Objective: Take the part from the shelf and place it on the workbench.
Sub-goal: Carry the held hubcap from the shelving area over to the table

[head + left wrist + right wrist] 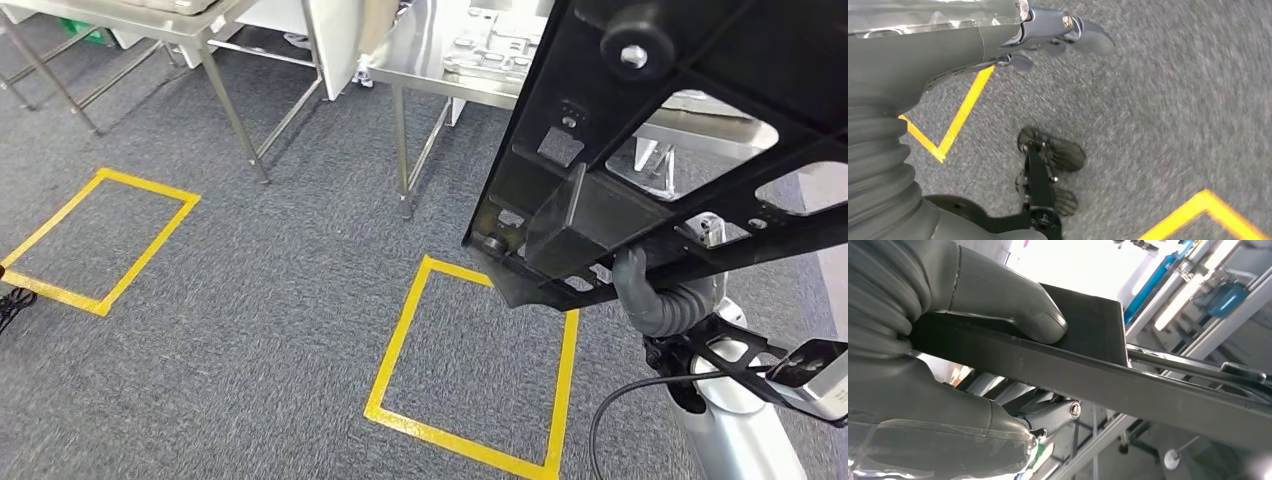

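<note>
gripping a large black plastic part point(680, 130), the right hand point(665, 295) is raised in front of the robot in the head view, its grey ribbed wrist cover curling up under the part's lower edge. the part is a flat, open frame with cut-out windows, a round knob near its top and a box-shaped block near its lower corner; it tilts across the upper right of the view and is cut off by the top and right edges. it is held in the air above grey carpet point(250, 330), in front of a steel workbench point(440, 75) whose top it partly hides. in the right wrist view the right hand's thick grey thumb point(1013, 305) presses on one face of the part's dark edge point(1108, 375) while the fingers close on the other face, mostly hidden behind it.

in the left wrist view the left hand point(1048, 40) hangs over the carpet with nothing in it; its fingers are blurred and partly cut off, so whether they are spread or curled cannot be told.

yellow tape rectangles point(470, 360) mark the floor.
</note>
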Controlling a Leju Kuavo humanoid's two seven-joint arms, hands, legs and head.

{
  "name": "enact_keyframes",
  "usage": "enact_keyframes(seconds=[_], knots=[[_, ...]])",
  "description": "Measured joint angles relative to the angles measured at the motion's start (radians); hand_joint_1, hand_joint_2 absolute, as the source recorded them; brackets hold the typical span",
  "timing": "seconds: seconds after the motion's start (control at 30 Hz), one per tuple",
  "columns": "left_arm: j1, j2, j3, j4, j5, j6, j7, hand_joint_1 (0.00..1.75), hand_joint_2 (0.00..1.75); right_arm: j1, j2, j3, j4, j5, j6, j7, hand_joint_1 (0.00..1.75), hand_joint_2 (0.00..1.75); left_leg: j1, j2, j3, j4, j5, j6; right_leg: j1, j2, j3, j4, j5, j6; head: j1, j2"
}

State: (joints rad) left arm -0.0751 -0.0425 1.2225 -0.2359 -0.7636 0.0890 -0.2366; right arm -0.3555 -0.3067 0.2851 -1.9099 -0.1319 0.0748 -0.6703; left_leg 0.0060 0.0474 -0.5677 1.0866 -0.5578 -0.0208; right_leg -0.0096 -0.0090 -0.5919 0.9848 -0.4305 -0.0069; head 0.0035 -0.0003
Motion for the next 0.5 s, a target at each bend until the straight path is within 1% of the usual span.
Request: enact_keyframes(seconds=[0.03,0.07,0.1,0.13,0.17,0.2,0.23,0.27,0.3,0.33,0.37,0.4,0.43,0.47,0.5], knots=[[0.001,0.0,0.0,0.0,-0.001,-0.002,0.001,0.0,1.75,-0.001,0.0,0.0,0.0,0.0,0.0,0.0,1.75,1.75,0.001,-0.021,-0.031,0.07,-0.036,-0.002,0.0,0.01,-0.001,0.0,0.001,-0.002,-0.001,0.0],[0.003,0.0,0.0,0.0,-0.001,-0.003,0.002,0.0,1.75,0.0,0.0,0.0,0.0,0.0,0.0,0.0,1.75,1.75,0.002,-0.032,-0.065,0.141,-0.065,-0.004,0.0,0.022,-0.002,0.001,0.001,-0.004,-0.002,0.0],[0.005,0.0,0.0,0.0,-0.002,-0.002,0.004,0.0,1.75,0.001,0.0,0.0,0.001,0.001,0.0,0.0,1.75,1.75,0.003,-0.036,-0.09,0.191,-0.08,-0.006,0.0,0.034,-0.003,0.002,0.002,-0.004,-0.002,0.0],[0.007,0.0,0.0,0.0,-0.002,-0.002,0.007,0.0,1.75,0.003,0.0,0.0,0.001,0.001,0.0,0.0,1.75,1.75,0.004,-0.038,-0.1,0.207,-0.074,-0.006,0.0,0.047,-0.003,0.004,0.001,-0.004,-0.002,0.0],[0.007,0.0,0.0,0.0,-0.002,-0.001,0.009,0.0,1.75,0.005,0.0,0.0,0.002,0.001,0.0,0.0,1.75,1.75,0.005,-0.04,-0.09,0.18,-0.047,-0.006,0.0,0.06,-0.004,0.006,0.001,-0.003,-0.002,0.0],[0.007,0.0,0.0,0.0,-0.002,0.001,0.011,0.0,1.75,0.007,0.0,0.0,0.002,0.001,0.0,0.0,1.75,1.75,0.006,-0.048,-0.063,0.117,-0.007,-0.004,0.0,0.072,-0.003,0.009,0.0,-0.001,-0.002,0.0],[0.006,0.0,0.0,0.0,-0.002,0.004,0.012,0.0,1.75,0.007,0.0,0.0,0.002,0.001,0.001,0.0,1.75,1.75,0.009,-0.068,-0.03,0.043,0.027,-0.001,0.0,0.084,-0.004,0.013,-0.001,0.002,-0.002,0.0],[0.006,0.0,0.0,0.0,-0.002,0.008,0.012,0.0,1.75,0.007,0.0,0.0,0.002,0.001,0.002,0.0,1.75,1.75,0.01,-0.086,-0.002,-0.02,0.051,0.002,0.0,0.096,-0.006,0.017,-0.002,0.006,-0.002,0.0],[0.006,0.0,0.0,0.0,-0.002,0.011,0.013,0.0,1.75,0.007,0.0,0.0,0.002,0.001,0.003,0.0,1.75,1.75,0.011,-0.1,0.015,-0.059,0.062,0.006,0.0,0.107,-0.009,0.02,-0.002,0.011,-0.002,0.0],[0.005,0.001,0.0,0.0,-0.002,0.013,0.013,0.0,1.75,0.007,0.0,-0.001,0.002,0.001,0.005,0.0,1.75,1.75,0.01,-0.107,0.021,-0.074,0.062,0.011,-0.001,0.117,-0.013,0.02,0.0,0.018,-0.002,0.0],[0.005,0.001,0.0,0.0,-0.002,0.014,0.014,0.0,1.75,0.008,-0.001,-0.003,0.002,0.001,0.006,0.001,1.75,1.75,0.008,-0.099,0.022,-0.077,0.064,0.016,-0.002,0.127,-0.016,0.02,0.003,0.026,-0.002,0.0],[0.003,0.001,0.0,0.0,-0.002,0.014,0.014,0.0,1.75,0.008,-0.001,-0.005,0.002,0.001,0.007,0.001,1.75,1.75,0.009,-0.089,0.023,-0.079,0.067,0.024,-0.004,0.131,-0.019,0.019,0.004,0.032,-0.002,0.0],[0.001,0.001,0.0,0.0,-0.003,0.014,0.014,0.0,1.75,0.007,-0.003,-0.009,0.002,0.001,0.008,0.001,1.75,1.75,0.009,-0.078,0.023,-0.083,0.071,0.032,-0.003,0.122,-0.023,0.024,0.0,0.038,-0.001,0.0],[0.0,0.001,0.0,0.0,-0.004,0.014,0.014,0.0,1.75,0.005,-0.004,-0.012,0.002,0.001,0.009,0.001,1.75,1.75,0.01,-0.067,0.024,-0.087,0.076,0.039,-0.002,0.1,-0.034,0.045,-0.015,0.042,0.003,0.0],[0.001,0.002,0.0,0.0,-0.006,0.013,0.014,0.0,1.75,0.004,-0.005,-0.014,0.002,0.001,0.01,0.001,1.75,1.75,0.011,-0.056,0.024,-0.091,0.078,0.044,-0.001,0.072,-0.054,0.09,-0.042,0.046,0.006,0.0]])
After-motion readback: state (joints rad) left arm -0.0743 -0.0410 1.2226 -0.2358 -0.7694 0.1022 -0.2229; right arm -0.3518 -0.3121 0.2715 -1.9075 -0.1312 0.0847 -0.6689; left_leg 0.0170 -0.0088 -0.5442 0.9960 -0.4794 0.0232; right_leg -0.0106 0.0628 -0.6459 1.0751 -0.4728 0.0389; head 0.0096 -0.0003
